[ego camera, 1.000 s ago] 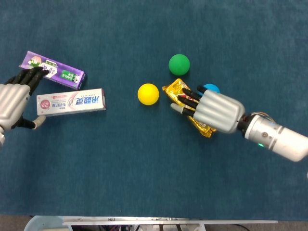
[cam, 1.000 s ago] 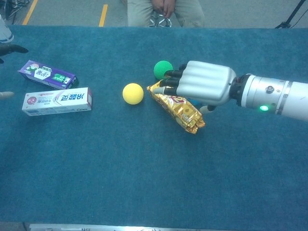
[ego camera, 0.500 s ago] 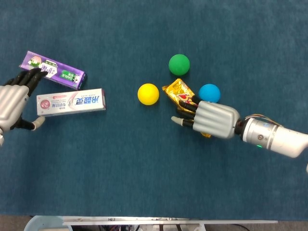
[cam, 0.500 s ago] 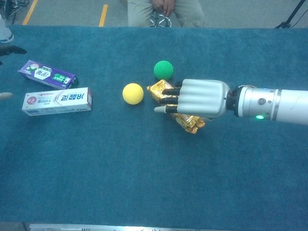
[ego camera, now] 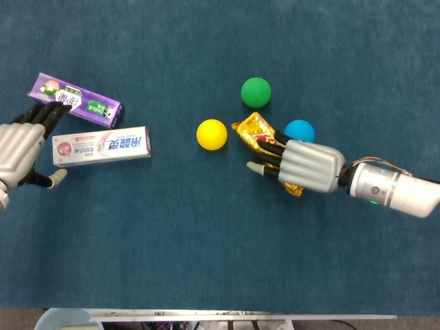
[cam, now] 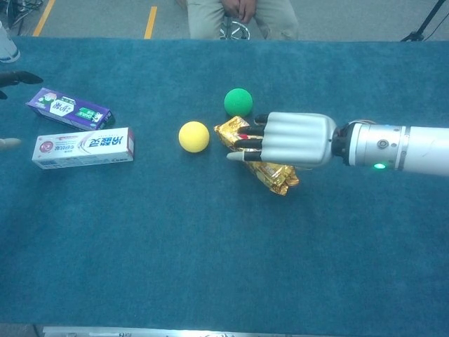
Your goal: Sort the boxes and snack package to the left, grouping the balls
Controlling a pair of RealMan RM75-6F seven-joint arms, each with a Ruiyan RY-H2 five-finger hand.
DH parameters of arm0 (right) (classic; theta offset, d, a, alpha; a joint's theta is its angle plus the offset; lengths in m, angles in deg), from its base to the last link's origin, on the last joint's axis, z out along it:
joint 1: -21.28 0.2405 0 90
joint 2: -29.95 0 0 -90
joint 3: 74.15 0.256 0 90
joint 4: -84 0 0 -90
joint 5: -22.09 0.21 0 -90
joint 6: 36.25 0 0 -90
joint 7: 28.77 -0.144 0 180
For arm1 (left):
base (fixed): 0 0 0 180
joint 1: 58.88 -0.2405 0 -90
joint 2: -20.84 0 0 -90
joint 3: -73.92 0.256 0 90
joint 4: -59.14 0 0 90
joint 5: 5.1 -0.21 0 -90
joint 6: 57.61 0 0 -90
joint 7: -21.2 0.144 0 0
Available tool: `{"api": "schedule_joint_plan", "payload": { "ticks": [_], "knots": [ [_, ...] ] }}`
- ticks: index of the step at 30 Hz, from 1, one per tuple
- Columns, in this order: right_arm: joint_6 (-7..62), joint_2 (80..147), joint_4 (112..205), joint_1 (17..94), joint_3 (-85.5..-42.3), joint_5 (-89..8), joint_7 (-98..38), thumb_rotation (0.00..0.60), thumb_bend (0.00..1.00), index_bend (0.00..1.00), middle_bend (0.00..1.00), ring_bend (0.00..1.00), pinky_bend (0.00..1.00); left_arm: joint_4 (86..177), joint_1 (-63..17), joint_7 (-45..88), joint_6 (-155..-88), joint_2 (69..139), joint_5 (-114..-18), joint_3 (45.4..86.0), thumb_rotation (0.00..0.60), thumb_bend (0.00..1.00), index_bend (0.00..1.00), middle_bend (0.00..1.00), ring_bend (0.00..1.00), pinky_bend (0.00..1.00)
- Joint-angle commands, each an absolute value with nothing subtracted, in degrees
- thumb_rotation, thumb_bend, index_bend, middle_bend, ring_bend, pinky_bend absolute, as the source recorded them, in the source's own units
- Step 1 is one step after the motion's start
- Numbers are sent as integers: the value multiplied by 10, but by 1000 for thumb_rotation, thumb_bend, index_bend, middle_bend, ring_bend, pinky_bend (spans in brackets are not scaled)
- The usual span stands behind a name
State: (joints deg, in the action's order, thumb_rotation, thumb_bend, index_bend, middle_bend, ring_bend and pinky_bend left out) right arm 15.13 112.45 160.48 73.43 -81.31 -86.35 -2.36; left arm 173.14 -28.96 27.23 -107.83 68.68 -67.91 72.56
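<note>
On the table, right of centre, the right hand lies flat over the gold snack bag, fingers stretched out and apparently gripping nothing; it should curl under the bag's edge for a firm hold without nudging the yellow ball. Count: three balls including green ball and blue ball, two boxes, purple box and white box, one bag; left hand open, empty beside the boxes.

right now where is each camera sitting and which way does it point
Head view: sits above, looking straight down on the blue table; shows the left hand by the boxes and the right hand over the snack package.
Chest view: sits lower at the table's near edge, looking forward across it to a seated person; shows the right hand and forearm, plus left fingertips.
Both share the balls, boxes, snack package and right hand.
</note>
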Motion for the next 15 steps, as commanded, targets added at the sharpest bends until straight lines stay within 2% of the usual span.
{"api": "schedule_joint_plan", "payload": {
  "ticks": [1,15],
  "knots": [
    [158,1141,1588,734,-810,-870,-20,600,0,0,165,112,285,1731,-290,270,-1076,686,-678,726,600,269,0,56,0,141],
    [179,1178,1567,734,-805,-883,-15,600,0,0,165,110,284,1734,-291,252,-1063,675,-683,727,600,270,0,76,0,141]
  ]
}}
